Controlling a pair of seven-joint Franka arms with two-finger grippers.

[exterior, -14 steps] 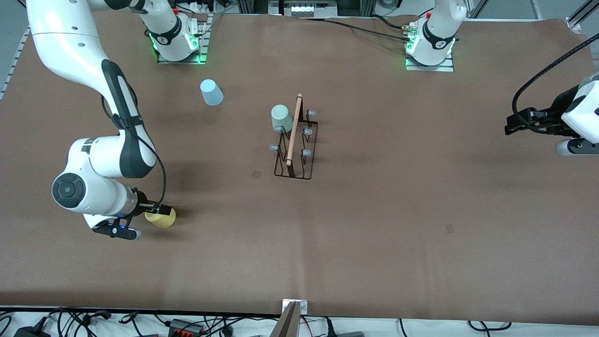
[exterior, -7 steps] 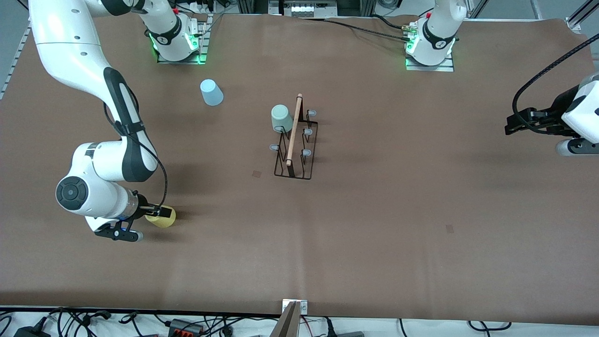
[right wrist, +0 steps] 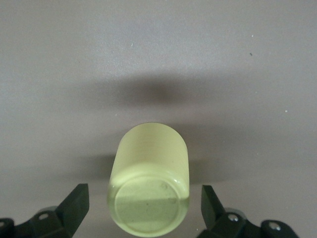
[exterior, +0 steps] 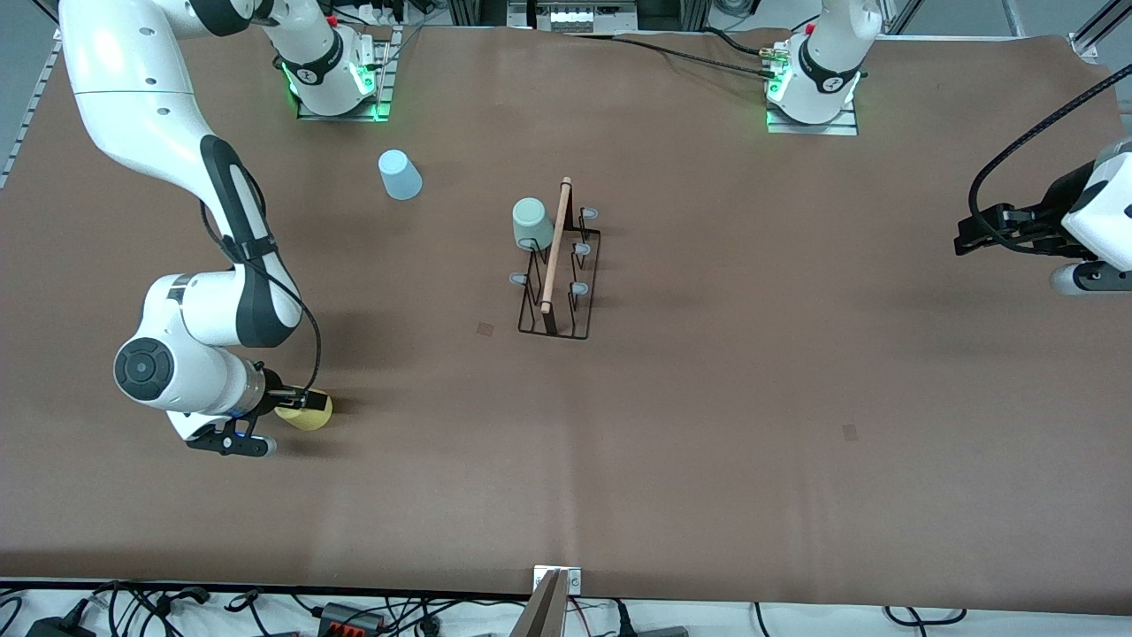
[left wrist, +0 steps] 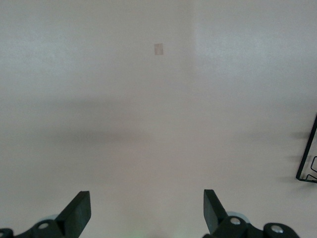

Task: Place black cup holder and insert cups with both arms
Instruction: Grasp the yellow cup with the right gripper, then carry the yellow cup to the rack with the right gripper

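Comparing the front view with its earlier frames, the right arm's elbow and wrist are seen shifted slightly toward the yellow cup (exterior: 305, 413), while the cup, the black cup holder (exterior: 559, 270) and the other cups are unmoved. The right gripper (exterior: 285, 404) is placed low at the yellow cup, which stands upside down near the right arm's end of the table, nearer to the front camera than the holder. The approach is judged nearly finished; a grasp is not yet made. The holder is set upright mid-table, with the mint cup (exterior: 532, 223) already hung on a peg. The blue cup (exterior: 401, 174) is left upside down on the table, farther from the camera, toward the right arm's base. The left gripper (exterior: 973, 237) is kept waiting over the left arm's end of the table.

Left wrist view: both fingers (left wrist: 78, 212) are spread fully, nothing between them; only bare mat and a corner of the holder are recorded.

Right wrist view: the fingers (right wrist: 77, 204) are spread wide on either side of the yellow cup, base toward the camera, with gaps visible on both sides.

Surface: a brown mat (exterior: 707, 425) with faint creases covers the table; cables (exterior: 354, 610) are noted along the table's near edge.
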